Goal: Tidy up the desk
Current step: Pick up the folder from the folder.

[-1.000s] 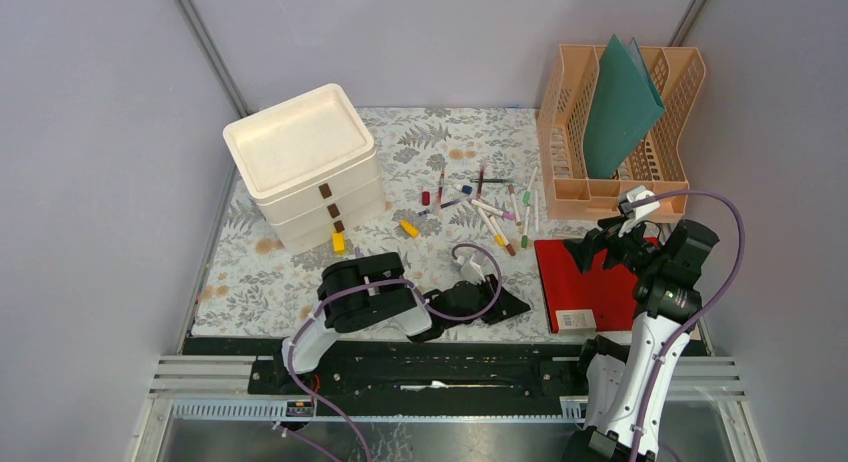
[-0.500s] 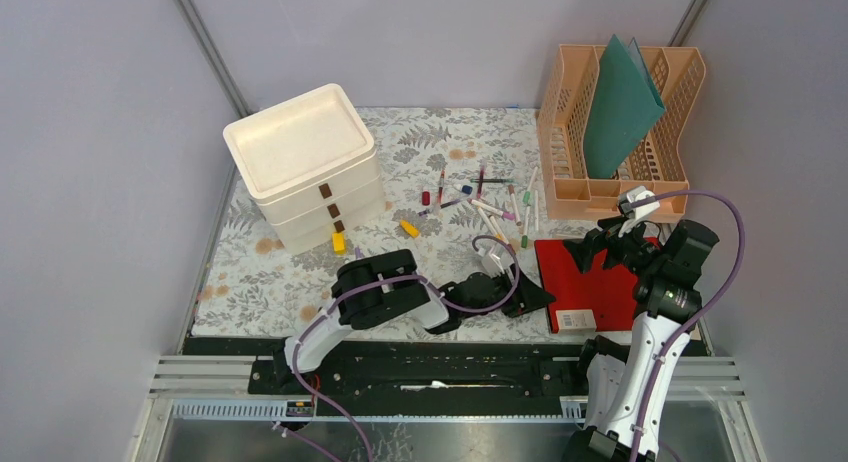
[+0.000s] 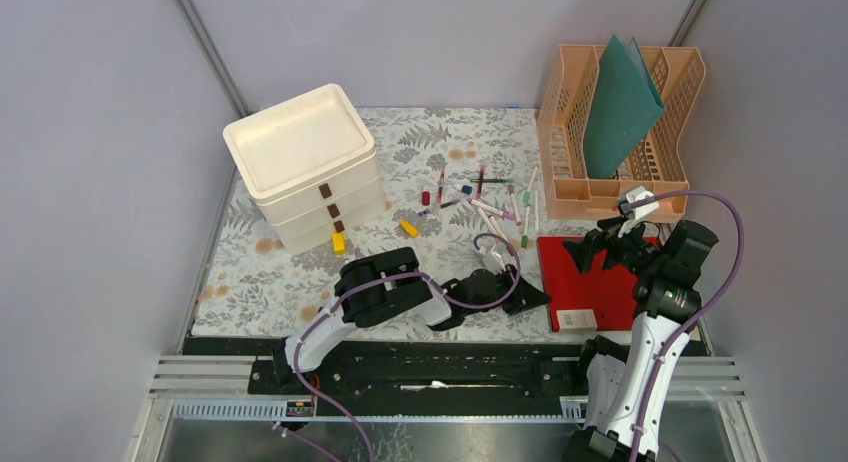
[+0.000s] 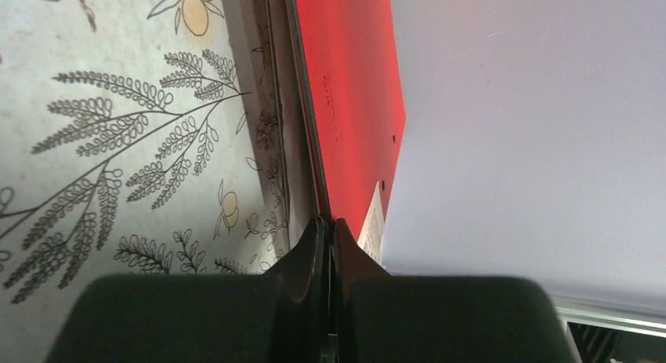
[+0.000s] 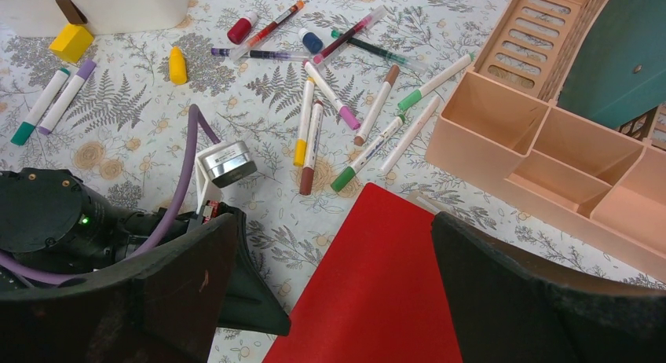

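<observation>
The desk [image 3: 260, 272] has a pale fern-print cloth. A red folder [image 3: 590, 282] lies flat at its near right. My left gripper [image 3: 540, 296] reaches low across the front of the desk and is shut on the folder's left edge. In the left wrist view the two jaws [image 4: 328, 221] pinch that thin red edge [image 4: 353, 88], with the cloth [image 4: 118, 143] to the left. My right gripper [image 3: 585, 247] hovers open over the folder's far left part. In the right wrist view its wide-spread fingers [image 5: 334, 221] frame the red folder [image 5: 385, 292].
Several loose markers [image 3: 490, 207] and caps lie mid-desk. A cream drawer unit [image 3: 305, 167] stands at the back left, with a yellow block [image 3: 339, 242] in front. A peach file rack [image 3: 600, 187] holding a green folder [image 3: 620, 107] stands at the back right.
My left gripper slid right along the desk front to the red folder, opened briefly, then shut on its edge. The right arm stayed still and open.
</observation>
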You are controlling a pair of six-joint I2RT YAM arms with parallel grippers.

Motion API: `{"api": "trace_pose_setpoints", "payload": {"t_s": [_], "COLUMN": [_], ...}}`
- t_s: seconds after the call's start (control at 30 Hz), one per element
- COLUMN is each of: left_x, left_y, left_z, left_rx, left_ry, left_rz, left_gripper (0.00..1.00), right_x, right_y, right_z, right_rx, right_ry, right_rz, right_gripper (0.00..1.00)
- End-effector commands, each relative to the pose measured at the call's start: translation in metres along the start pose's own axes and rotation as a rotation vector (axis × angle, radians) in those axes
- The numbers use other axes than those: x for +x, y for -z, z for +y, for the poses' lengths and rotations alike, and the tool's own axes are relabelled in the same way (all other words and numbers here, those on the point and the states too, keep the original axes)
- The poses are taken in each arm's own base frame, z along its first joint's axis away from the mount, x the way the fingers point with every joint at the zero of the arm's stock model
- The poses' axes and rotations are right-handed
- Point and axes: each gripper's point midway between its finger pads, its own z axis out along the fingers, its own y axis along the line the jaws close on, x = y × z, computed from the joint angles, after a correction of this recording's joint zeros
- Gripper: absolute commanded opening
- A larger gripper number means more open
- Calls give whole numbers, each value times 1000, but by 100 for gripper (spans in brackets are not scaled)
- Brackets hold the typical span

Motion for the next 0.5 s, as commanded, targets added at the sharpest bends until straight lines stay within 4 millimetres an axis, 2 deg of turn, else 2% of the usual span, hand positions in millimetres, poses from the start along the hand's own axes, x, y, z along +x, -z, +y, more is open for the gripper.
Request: {"api": "trace_pose_setpoints", "payload": {"t_s": [0.0, 0.27, 0.47], "left_x": [-8, -22, -29], "left_y": [7, 35, 54], "left_z": [-21, -44, -45], "left_rx": [80, 129, 139], "left_ry": [-15, -27, -33], "left_rz": [-19, -64, -81], "left_gripper": [0, 0, 0], "right_x": [-2, -2, -3], "right_y": [0, 0, 0], "right_z": [5, 5, 5], "right_rx": [-27, -28, -29], "right_ry": [17, 17, 19], "right_rz": [-13, -13, -15], "right_gripper": [100, 100, 100]}}
